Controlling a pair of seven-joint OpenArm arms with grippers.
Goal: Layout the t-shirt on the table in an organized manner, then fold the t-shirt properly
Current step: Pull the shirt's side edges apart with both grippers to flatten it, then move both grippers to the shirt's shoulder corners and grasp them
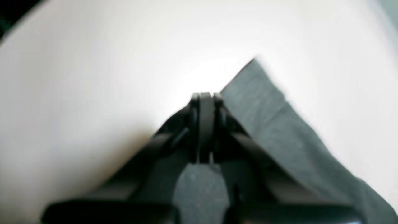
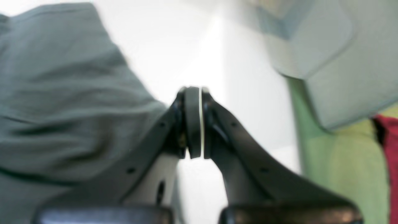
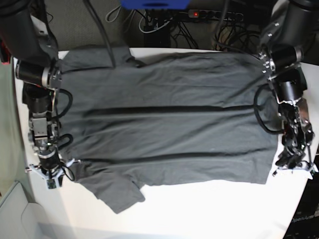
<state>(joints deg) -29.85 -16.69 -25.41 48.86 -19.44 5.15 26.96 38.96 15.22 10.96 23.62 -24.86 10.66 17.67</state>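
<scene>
Charcoal cloth everywhere: we've got the t-shirt (image 3: pixel 164 124) spread flat across the white table (image 3: pixel 209 209). Our left gripper (image 1: pixel 205 96) has its jaws pressed together at the shirt's corner, nothing visibly between them. Same with our right gripper (image 2: pixel 193 93), closed on nothing, just beside the sleeve edge.

Behind table – blue box (image 3: pixel 155 4), power strip w/ red light (image 3: pixel 215 14), tangled cables (image 3: pixel 164 25).
</scene>
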